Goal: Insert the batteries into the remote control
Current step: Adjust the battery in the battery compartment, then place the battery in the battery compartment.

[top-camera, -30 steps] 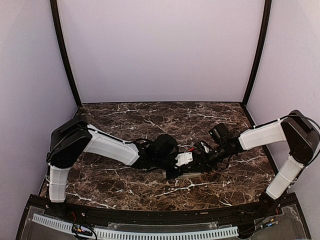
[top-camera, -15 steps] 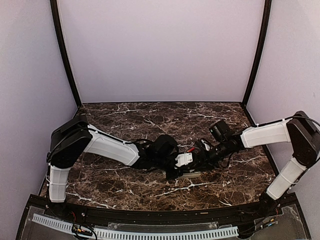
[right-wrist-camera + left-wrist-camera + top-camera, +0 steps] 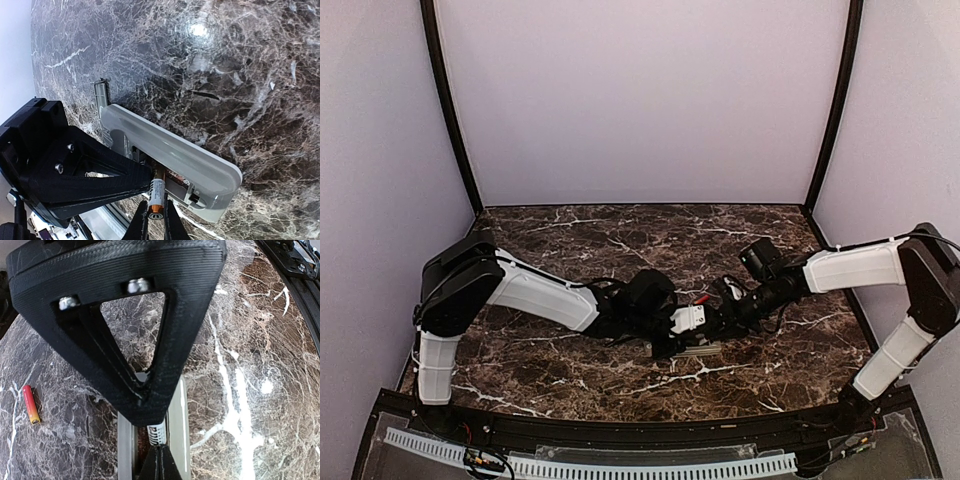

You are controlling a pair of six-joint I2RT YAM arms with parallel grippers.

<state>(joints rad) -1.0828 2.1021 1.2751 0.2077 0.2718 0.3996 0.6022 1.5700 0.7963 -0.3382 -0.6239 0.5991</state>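
Small white-and-orange cylindrical battery point(image 3: 156, 196), pinched at its metal end by the nearly closed right fingers point(image 3: 138, 227), far tip at the uncovered recess point(image 3: 176, 186) of the slim grey-backed plastic remote control point(image 3: 170, 147) on the dark marble counter point(image 3: 225, 75), axis angled across the remote's length. Bracing the remote from the far side: the left fingers point(image 3: 90, 185), fully closed.

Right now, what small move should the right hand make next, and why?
Probably ease the battery forward into the recess of the remote control: the right hand grips it with its tip at the opening, and the left hand braces the remote.
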